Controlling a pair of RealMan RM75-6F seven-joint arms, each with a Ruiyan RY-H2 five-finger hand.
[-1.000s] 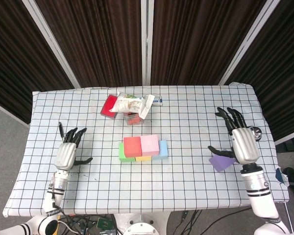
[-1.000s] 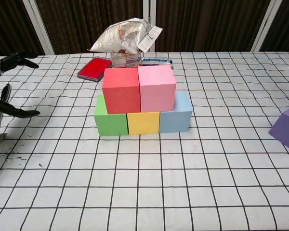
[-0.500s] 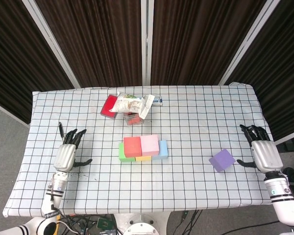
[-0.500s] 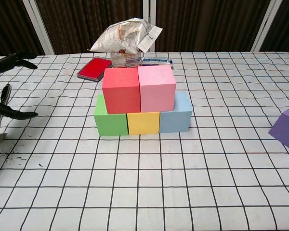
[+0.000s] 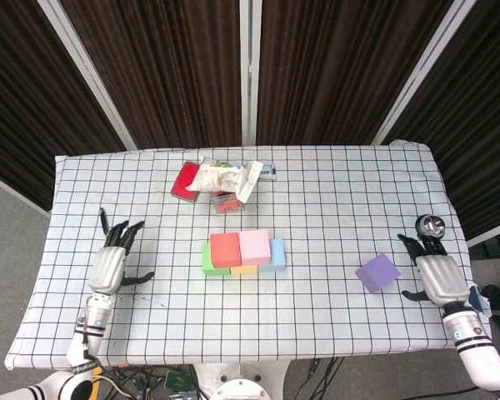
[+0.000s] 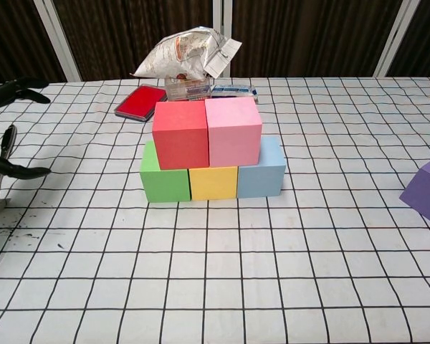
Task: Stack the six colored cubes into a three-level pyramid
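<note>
Since a second ago, the right hand [image 5: 437, 275] is pulling back toward the table's near-right corner, fingers spread, leaving the purple cube [image 5: 377, 272] sitting alone, well apart from the stack. The left hand [image 5: 111, 265] is resting with fingers spread. Red cube [image 6: 180, 134] and pink cube [image 6: 233, 131] are sitting atop the green cube [image 6: 163, 183], yellow cube [image 6: 213, 183] and blue cube [image 6: 262, 172].
</note>
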